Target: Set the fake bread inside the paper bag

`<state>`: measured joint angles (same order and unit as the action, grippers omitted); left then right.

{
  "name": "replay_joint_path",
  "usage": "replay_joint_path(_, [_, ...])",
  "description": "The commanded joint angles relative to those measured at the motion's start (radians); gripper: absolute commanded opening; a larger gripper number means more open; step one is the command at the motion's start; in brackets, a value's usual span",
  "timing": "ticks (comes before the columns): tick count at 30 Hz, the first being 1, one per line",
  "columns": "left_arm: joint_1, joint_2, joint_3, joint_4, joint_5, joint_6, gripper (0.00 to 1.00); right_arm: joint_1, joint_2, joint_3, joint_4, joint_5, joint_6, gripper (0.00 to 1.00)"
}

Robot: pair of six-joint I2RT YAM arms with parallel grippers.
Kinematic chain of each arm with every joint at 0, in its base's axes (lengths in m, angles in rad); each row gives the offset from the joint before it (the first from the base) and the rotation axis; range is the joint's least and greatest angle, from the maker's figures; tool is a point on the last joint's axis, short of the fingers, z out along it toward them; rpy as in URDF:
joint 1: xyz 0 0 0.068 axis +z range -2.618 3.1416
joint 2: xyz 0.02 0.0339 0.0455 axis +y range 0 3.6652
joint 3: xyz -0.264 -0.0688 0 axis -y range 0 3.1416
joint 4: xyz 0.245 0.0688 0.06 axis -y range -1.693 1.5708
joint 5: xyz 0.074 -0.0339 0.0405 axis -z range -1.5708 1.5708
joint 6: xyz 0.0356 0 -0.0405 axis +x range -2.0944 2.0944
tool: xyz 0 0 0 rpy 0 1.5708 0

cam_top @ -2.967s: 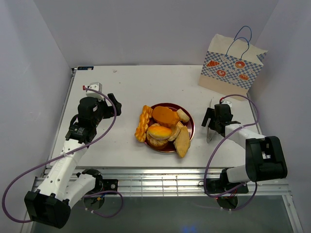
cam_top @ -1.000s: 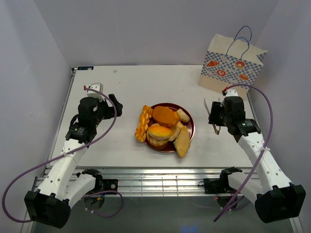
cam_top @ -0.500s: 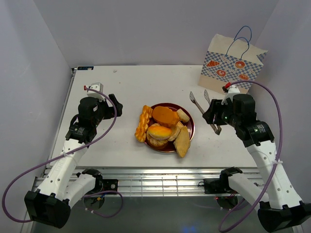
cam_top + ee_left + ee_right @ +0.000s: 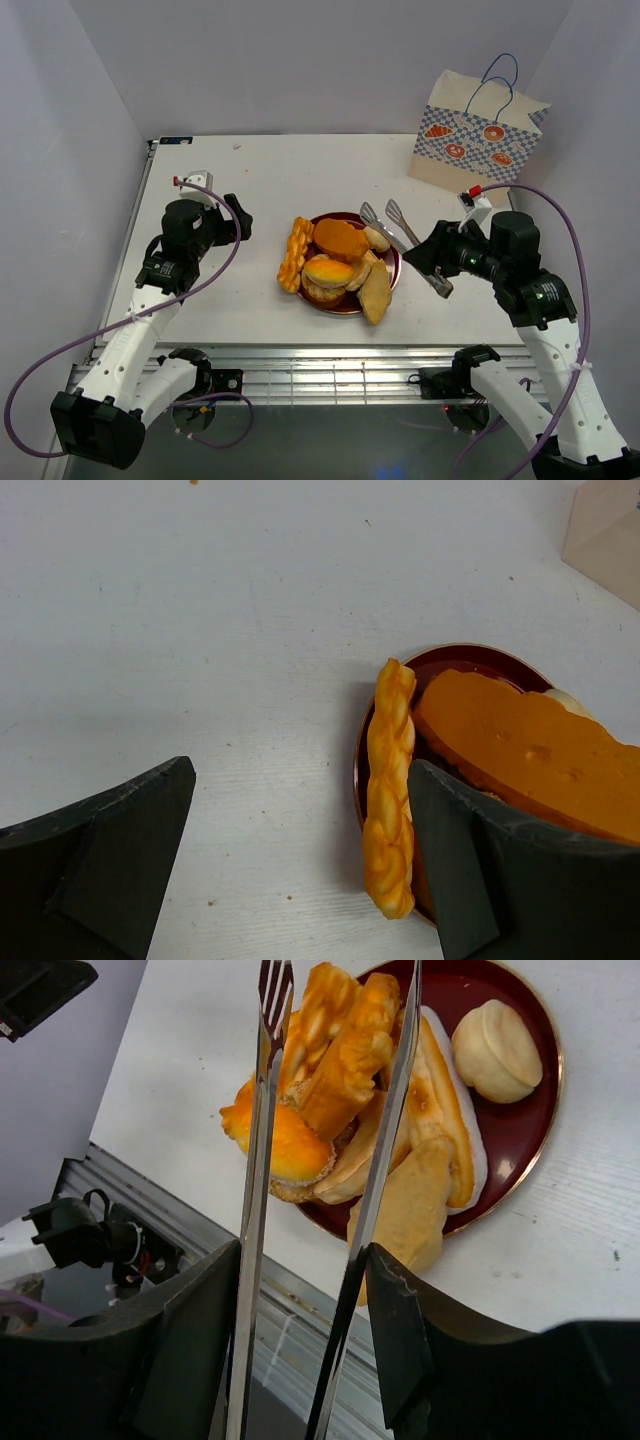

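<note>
White tabletop (image 4: pixel 300 170) fills your overhead view. At 1 o'clock from its middle stands the cream paper carrier bag (image 4: pixel 475 135) with the blue-and-white checkered band, printed pastry pictures and blue cord handles. It is upright at the far right corner, well apart from the food, and its inside is hidden from every camera.

Your right gripper (image 4: pixel 437 268) reaches in from 4 o'clock of the plate and is clamped on the handle end of the long silver metal tongs (image 4: pixel 398 228). The tongs' two arms are spread apart, and their tips hang above the plate's 2 o'clock edge. Whether they touch any pastry, you cannot tell. Your left gripper (image 4: pixel 300 775) hovers at 9 o'clock of the plate, its jaws wide apart over bare table.

The round dark red plate (image 4: pixel 391 268) sits near the table's middle and holds the fake bread (image 4: pixel 335 262) in one heap. Taking the pieces largest first:
- A flat orange slab (image 4: pixel 520 750) lies across the top at 12 o'clock.
- A round golden bun (image 4: pixel 327 272) rests at 7 o'clock.
- A tan flat wedge (image 4: pixel 376 292) overhangs the rim at 5 o'clock.
- A golden braided stick (image 4: pixel 388 785) leans along the rim at 9 o'clock.
- A small pale oval roll (image 4: pixel 497 1048) lies at 2 o'clock, just beside the tongs' tips.
</note>
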<state>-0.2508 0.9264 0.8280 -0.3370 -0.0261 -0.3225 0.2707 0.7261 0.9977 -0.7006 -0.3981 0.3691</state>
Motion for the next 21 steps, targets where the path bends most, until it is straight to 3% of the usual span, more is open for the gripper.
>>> replay_joint_path(1, [-0.002, -0.001, 0.036, -0.004, -0.014, 0.005, 0.98, 0.004, -0.025, -0.069, 0.052, -0.088, 0.08, 0.57])
replay_joint_path(21, [-0.002, 0.011, 0.042, -0.014, -0.021, 0.016, 0.98, 0.012, -0.07, -0.206, 0.121, -0.14, 0.162, 0.59])
